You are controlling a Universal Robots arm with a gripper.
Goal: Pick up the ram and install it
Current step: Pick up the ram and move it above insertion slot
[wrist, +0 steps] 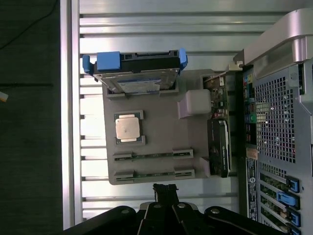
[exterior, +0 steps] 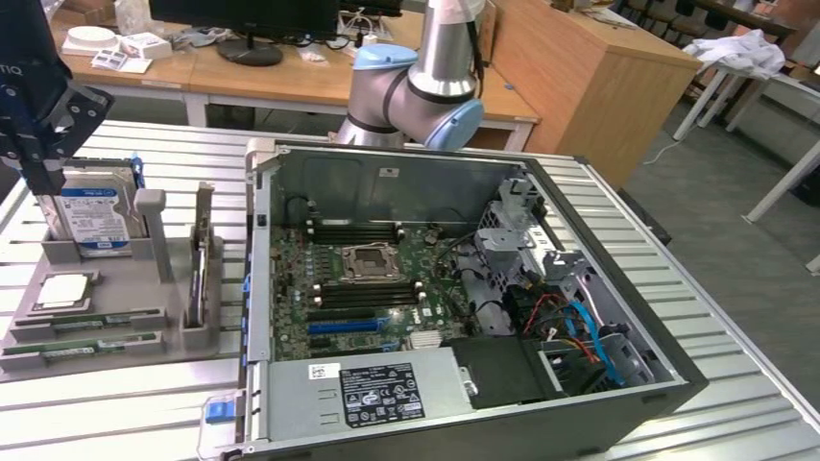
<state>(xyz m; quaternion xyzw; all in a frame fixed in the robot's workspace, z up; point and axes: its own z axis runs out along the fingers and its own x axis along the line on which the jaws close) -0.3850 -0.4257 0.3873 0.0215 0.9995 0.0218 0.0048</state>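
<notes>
Wooden desks (exterior: 295,86) stand behind a ribbed metal table (exterior: 115,413).

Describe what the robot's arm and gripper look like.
The arm is a silver-grey metal tube with rounded grey joints capped in light blue. The gripper is black and blocky, narrowing toward its tip. In the exterior view, part of some white lettering shows on its side.

holder (wrist: 161,132) grey | processor (wrist: 128,128) silver | drive caddy (wrist: 108,61) blue | table (wrist: 146,29) ribbed silver
</notes>
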